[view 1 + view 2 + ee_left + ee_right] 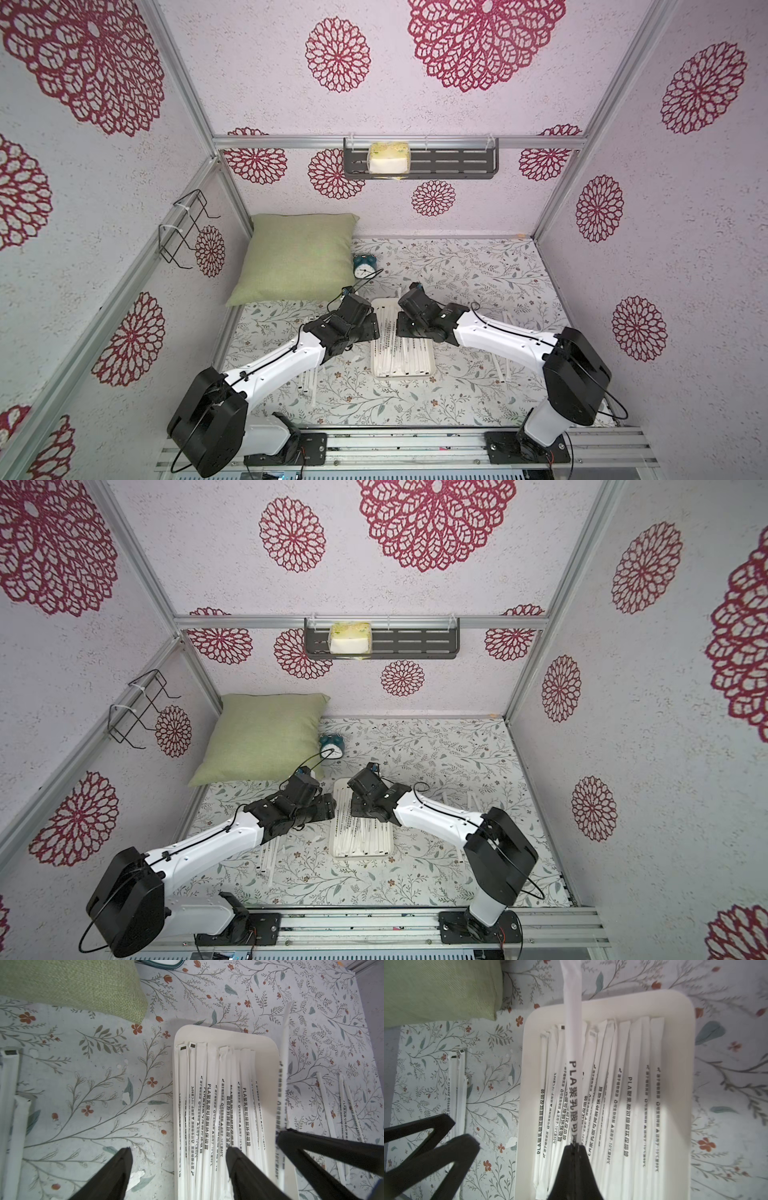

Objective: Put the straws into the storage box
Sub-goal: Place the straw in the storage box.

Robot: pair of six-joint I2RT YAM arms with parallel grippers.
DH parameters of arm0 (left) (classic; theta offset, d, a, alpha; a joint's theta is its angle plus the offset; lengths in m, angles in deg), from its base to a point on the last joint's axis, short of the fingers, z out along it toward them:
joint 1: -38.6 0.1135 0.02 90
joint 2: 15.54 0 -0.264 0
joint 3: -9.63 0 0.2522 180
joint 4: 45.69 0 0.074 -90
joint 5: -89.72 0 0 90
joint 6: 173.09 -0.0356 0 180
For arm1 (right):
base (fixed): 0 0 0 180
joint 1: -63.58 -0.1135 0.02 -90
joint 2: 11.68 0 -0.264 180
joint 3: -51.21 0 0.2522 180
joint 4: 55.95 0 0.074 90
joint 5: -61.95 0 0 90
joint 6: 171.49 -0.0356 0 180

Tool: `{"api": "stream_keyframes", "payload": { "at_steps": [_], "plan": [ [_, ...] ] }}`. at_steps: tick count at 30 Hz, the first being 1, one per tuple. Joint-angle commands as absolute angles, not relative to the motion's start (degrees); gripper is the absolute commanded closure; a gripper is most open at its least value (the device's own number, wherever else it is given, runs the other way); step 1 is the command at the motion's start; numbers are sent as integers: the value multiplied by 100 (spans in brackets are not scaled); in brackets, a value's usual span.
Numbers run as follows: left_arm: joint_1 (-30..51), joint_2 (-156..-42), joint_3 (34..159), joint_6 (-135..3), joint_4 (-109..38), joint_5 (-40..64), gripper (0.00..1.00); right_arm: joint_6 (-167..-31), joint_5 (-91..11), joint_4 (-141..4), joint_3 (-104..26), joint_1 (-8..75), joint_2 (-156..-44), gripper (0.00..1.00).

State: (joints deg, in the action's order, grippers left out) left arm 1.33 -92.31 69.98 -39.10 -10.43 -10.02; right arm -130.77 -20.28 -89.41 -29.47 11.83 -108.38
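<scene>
Your right gripper (574,1145) is pinched tight on a single straw (572,1022) and holds it lengthwise just above the storage box (683,1001), with the straw's far end reaching past the rim. Your left gripper (178,1152) is spread wide over the box's left edge. Many packed straws (218,1084) lie side by side in the box. A few loose straws (309,380) lie on the table (415,399) on either side of it.

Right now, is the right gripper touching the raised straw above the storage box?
Touching. The right wrist view shows the right gripper with jaws shut on the straw, above the storage box.
</scene>
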Motion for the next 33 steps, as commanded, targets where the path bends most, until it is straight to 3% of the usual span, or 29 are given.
{"api": "stream_keyframes", "payload": {
  "at_steps": [1,16,25,30,33],
  "plan": [
    [160,-9172,6910,-3905,-1017,-983,21,-13555,-1916,-8598,-3013,1164,-11027,98],
    [158,-9393,6892,-3932,-1180,-787,21,-13575,-2057,-8484,-3026,1094,-11729,95],
    [160,-9204,6866,-3863,-1101,-954,22,-13555,-2101,-8603,-3146,1090,-11651,83],
    [417,-8896,6976,-3614,-153,-1624,46,-13346,-2032,-8868,-3315,1094,-11280,77],
    [789,-8639,6796,-3352,568,-1789,51,-13133,-1846,-9170,-3359,1091,-10994,74]
  ]
}}
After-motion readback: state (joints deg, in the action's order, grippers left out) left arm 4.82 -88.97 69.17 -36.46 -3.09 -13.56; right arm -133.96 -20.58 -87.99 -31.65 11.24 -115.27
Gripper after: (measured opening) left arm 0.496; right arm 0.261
